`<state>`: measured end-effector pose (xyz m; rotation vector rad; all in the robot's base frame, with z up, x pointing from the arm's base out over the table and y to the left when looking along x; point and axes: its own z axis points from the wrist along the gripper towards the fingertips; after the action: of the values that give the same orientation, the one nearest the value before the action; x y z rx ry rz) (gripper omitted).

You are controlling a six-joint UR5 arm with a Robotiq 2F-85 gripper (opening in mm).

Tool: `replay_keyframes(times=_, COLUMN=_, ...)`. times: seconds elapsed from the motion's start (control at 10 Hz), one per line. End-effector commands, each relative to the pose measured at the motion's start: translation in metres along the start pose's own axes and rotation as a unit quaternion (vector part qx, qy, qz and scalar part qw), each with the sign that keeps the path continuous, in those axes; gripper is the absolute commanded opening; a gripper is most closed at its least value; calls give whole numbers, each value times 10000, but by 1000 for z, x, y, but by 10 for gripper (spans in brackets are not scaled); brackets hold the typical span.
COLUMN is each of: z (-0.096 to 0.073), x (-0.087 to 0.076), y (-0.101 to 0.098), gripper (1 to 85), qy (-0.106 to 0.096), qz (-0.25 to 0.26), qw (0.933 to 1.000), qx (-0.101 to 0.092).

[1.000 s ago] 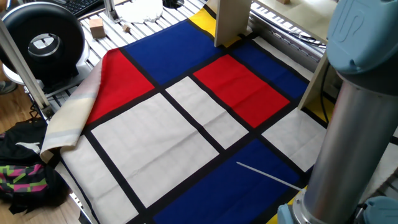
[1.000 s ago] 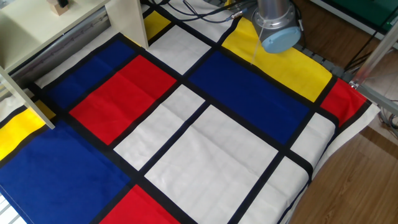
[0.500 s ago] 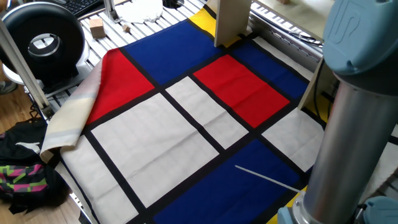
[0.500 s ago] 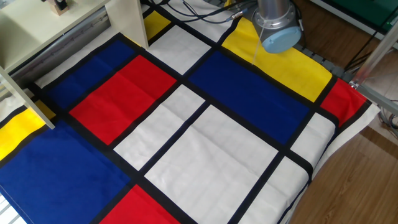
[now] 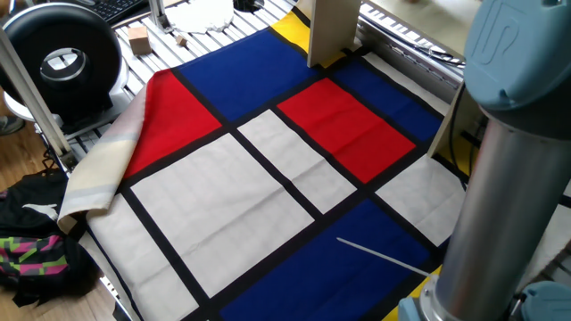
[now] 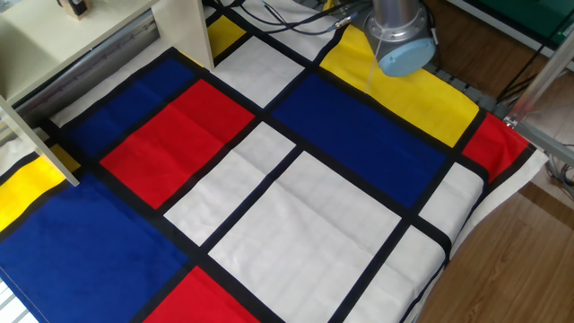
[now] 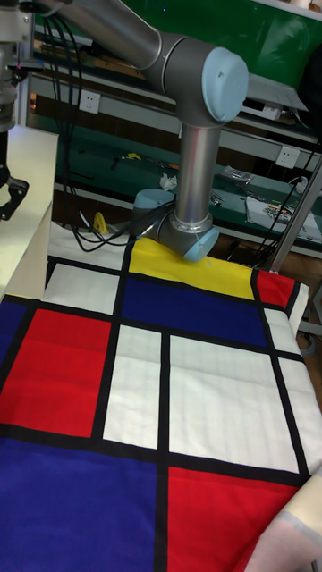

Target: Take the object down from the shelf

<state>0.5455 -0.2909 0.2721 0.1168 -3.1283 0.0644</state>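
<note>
The pale shelf (image 6: 36, 45) stands at the back left of the other fixed view; one of its upright panels (image 5: 332, 31) shows in one fixed view. My gripper (image 6: 72, 9) is over the shelf top at the frame's upper edge, mostly cut off. A tiny tan object (image 6: 69, 4) sits between its dark fingertips. In the tall fixed view the gripper (image 7: 7, 198) hangs at the left edge above the shelf top (image 7: 22, 250), with only one black finger (image 7: 12, 195) showing. The grey arm (image 7: 201, 134) reaches over from its base.
A cloth of red, blue, white and yellow panels (image 5: 268, 178) covers the table. A bigger tan block (image 5: 137, 37) and a black round device (image 5: 61, 55) sit on the ribbed frame behind. Cables (image 6: 287, 13) lie by the arm's base (image 6: 395, 36). A bag (image 5: 36, 241) is on the floor.
In the other fixed view the fingertips and the tan object between them have moved up and left, nearly out of the frame. In one fixed view the tan spot at the top edge has almost left.
</note>
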Motion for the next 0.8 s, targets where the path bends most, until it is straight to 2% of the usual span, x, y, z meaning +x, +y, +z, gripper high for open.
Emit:
replay_keyframes(times=0.0, z=-8, x=-2, y=1, gripper=90, qy=-29, qz=248, qw=9996, qx=88)
replay_keyframes(times=0.2, z=-17, x=-1, y=9, gripper=13, qy=-26, qz=447, qw=9990, qx=72)
replay_keyframes(times=0.5, z=-32, x=4, y=21, gripper=13, qy=-13, qz=570, qw=9984, qx=56)
replay_keyframes(times=0.7, z=-43, x=6, y=35, gripper=13, qy=-76, qz=661, qw=9978, qx=18)
